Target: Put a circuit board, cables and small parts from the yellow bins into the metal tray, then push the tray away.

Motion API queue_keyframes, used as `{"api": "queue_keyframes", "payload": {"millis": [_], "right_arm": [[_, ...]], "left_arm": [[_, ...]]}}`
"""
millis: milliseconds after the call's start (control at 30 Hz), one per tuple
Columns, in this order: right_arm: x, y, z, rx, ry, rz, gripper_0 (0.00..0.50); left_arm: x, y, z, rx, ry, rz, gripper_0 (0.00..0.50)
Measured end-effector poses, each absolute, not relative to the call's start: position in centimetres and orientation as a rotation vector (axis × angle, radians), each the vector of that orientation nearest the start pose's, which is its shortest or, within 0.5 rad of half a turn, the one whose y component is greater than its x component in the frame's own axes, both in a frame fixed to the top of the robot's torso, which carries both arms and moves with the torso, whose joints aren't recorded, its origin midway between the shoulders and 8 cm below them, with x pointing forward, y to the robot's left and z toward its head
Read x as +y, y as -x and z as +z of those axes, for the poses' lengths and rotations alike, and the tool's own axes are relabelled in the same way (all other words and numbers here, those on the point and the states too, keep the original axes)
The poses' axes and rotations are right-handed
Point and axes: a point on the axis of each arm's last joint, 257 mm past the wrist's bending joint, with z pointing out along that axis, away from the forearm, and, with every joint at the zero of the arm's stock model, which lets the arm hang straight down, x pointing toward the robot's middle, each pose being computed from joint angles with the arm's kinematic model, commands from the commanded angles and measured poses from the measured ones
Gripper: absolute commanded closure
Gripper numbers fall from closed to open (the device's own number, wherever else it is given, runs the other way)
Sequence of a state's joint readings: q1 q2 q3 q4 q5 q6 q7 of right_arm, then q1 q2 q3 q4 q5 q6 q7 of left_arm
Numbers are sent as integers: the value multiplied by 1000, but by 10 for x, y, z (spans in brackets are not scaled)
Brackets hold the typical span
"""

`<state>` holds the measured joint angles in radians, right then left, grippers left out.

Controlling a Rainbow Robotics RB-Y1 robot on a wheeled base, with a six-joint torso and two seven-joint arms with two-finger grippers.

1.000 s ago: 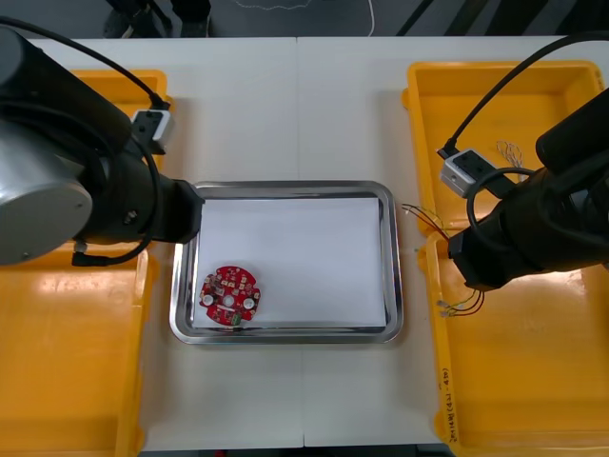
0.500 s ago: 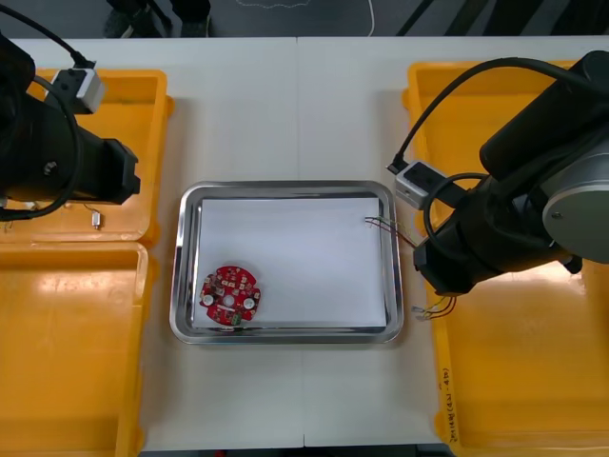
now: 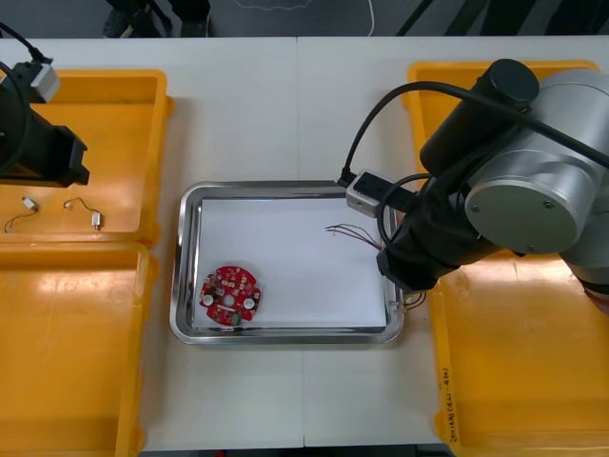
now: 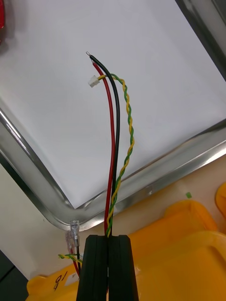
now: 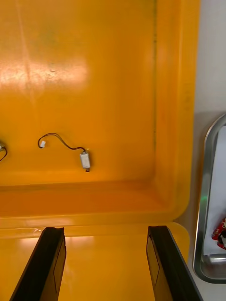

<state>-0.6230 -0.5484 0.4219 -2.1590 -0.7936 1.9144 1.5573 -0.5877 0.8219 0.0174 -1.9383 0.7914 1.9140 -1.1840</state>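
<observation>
Red-and-yellow cables (image 4: 113, 141) — tails behind right jaws

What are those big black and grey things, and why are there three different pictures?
Those are a robot's two arms. The wide picture looks down from above at a table with yellow bins at both sides and a metal tray between them. A red board lies in the tray. The two tall pictures come from little cameras on the wrists. The right gripper is shut on some cables, whose ends reach over the tray. The left gripper is open above a bin holding a small metal part with a thin wire.
</observation>
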Motion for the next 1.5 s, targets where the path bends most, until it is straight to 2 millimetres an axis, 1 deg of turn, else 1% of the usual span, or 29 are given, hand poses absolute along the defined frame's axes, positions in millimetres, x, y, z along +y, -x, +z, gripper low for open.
{"api": "queue_keyframes", "payload": {"millis": [167, 267, 333, 467, 567, 633, 767, 1000, 1100, 1300, 1367, 1500], "right_arm": [[-93, -389, -192, 2330, 1458, -22, 500], [-83, -394, -196, 2296, 1505, -23, 500], [-77, -397, -198, 2277, 1526, -25, 500], [-63, -405, -203, 2196, 1613, -65, 500], [-54, -408, -209, 2143, 1678, -91, 500], [-47, -409, -214, 2126, 1698, -94, 500], [-38, -410, -223, 2098, 1729, -105, 500], [-29, -405, -239, 2061, 1805, -125, 500], [-28, -401, -244, 2054, 1834, -136, 500], [-29, -399, -253, 2007, 1926, -170, 500], [-31, -399, -256, 2013, 1933, -176, 500], [-35, -401, -261, 2038, 1932, -184, 500]], "left_arm": [[351, -465, -111, 2666, 60, 51, 0], [365, -466, -114, 2683, 84, 43, 0], [373, -466, -115, 2693, 60, 49, 0], [390, -466, -118, 2713, -56, 87, 0], [400, -465, -122, 2732, -139, 110, 0], [407, -465, -124, 2748, -149, 112, 0], [418, -466, -129, 2777, -90, 97, 0], [432, -476, -137, 2783, -14, 69, 0], [438, -480, -142, 2779, -93, 79, 0], [451, -485, -156, 2766, -368, 120, 0], [455, -487, -160, 2763, -388, 123, 0], [463, -490, -169, 2765, -343, 112, 0]]}}
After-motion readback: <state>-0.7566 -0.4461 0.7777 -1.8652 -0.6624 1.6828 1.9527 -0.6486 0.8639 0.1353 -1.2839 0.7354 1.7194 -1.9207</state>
